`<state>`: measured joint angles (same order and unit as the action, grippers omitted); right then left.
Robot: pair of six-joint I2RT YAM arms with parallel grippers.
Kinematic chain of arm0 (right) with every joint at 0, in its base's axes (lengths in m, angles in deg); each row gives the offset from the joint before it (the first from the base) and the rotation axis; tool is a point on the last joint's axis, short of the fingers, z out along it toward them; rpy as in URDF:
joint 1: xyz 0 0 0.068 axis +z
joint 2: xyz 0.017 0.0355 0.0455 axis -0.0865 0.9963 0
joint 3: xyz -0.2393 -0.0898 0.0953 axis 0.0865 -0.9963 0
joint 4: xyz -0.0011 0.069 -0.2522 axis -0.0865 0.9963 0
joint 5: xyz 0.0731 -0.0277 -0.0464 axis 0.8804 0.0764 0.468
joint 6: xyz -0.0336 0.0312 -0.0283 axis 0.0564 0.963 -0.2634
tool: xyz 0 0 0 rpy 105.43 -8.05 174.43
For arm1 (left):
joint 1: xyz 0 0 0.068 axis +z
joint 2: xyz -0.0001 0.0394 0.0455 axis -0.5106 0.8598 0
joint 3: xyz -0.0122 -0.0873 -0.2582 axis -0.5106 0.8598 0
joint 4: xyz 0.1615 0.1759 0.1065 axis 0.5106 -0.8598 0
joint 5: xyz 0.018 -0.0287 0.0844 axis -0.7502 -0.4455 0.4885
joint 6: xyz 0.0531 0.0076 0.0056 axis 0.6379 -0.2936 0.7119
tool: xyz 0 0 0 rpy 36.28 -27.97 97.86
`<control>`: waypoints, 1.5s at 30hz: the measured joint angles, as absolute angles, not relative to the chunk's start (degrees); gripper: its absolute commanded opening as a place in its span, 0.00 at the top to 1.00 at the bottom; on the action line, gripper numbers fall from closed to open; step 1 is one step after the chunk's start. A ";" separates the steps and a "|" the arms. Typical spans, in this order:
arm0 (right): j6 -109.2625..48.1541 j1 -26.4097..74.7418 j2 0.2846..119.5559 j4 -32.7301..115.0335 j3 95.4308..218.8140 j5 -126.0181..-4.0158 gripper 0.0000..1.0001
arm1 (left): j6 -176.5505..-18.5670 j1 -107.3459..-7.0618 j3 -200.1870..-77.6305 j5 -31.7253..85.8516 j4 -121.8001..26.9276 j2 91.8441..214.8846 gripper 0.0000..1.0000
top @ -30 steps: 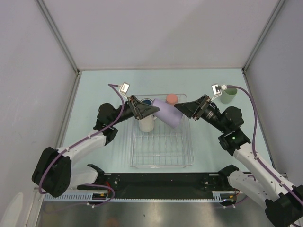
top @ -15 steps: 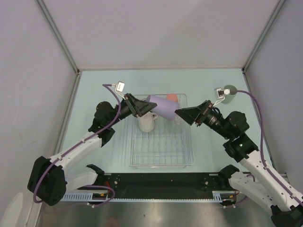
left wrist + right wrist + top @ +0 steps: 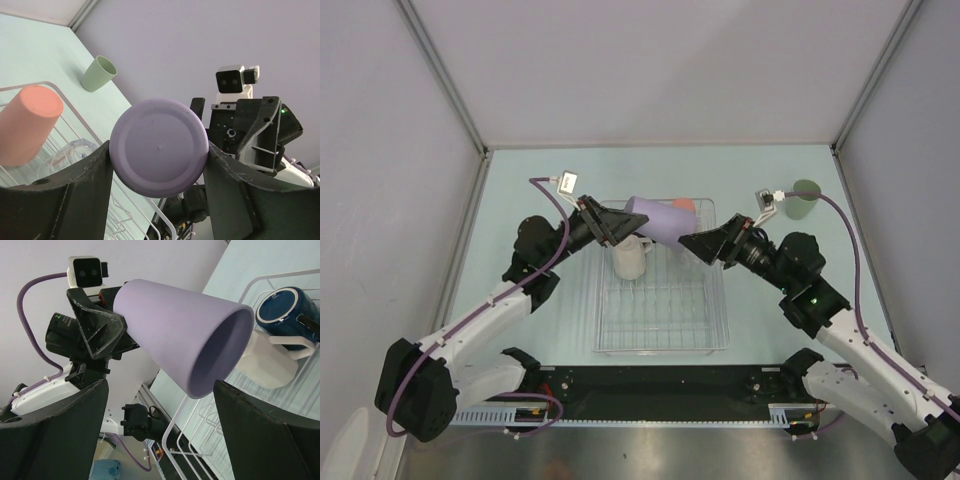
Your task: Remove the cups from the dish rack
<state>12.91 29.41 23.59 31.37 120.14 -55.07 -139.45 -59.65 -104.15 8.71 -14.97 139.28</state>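
My left gripper (image 3: 618, 222) is clamped on the lavender cup (image 3: 660, 218) at its base, tilted above the rack's (image 3: 660, 345) far end; right gripper (image 3: 698, 245) gapes wide, empty, facing the cup's mouth; salmon cup (image 3: 684, 206) half hidden behind it; blue mug (image 3: 280, 302) shows only from right wrist.

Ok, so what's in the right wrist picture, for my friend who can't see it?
A lavender cup hangs sideways, gripped at its base by the left hand, its open mouth toward the camera. The open right hand frames it without touching. Behind, a dark blue mug and a cream-white mug sit in the dish rack.
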 measured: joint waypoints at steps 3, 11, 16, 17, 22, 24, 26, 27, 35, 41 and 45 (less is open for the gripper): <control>12.96 29.45 24.90 29.49 119.62 -55.03 0.10 | -139.91 -59.65 -104.15 8.65 -14.62 138.95 0.99; 14.27 29.54 31.81 20.76 118.85 -53.11 0.33 | -141.68 -59.65 -102.62 8.10 -12.00 138.91 1.00; 15.16 29.93 33.71 16.15 118.52 -52.28 0.53 | -142.64 -59.65 -101.55 7.88 -11.06 138.91 1.00; 15.30 30.04 33.71 15.41 118.39 -52.23 0.55 | -142.86 -59.65 -101.48 7.75 -11.00 138.91 1.00; 15.82 30.24 33.71 13.53 117.87 -52.23 0.70 | -143.74 -59.65 -101.13 7.53 -9.29 139.10 0.99; 16.48 30.24 33.71 12.61 117.78 -52.23 0.84 | -144.48 -59.65 -100.85 7.40 -8.20 139.32 1.00; 17.48 30.24 33.56 11.15 117.34 -51.95 0.99 | -145.66 -59.52 -100.67 6.94 -6.97 139.65 1.00; 18.25 30.26 33.34 9.99 117.06 -51.38 1.00 | -146.82 -59.39 -100.59 6.53 -6.45 139.85 1.00; 18.49 30.57 30.94 9.81 116.84 -50.37 1.00 | -150.47 -59.41 -100.50 4.23 -3.96 140.98 0.00; 13.33 30.90 23.26 22.14 117.15 -54.88 1.00 | -144.76 -59.54 -101.44 6.18 -11.06 140.98 0.00; 9.26 30.85 16.99 34.36 120.82 -60.87 1.00 | -142.25 -59.54 -105.04 7.25 -16.07 141.44 0.00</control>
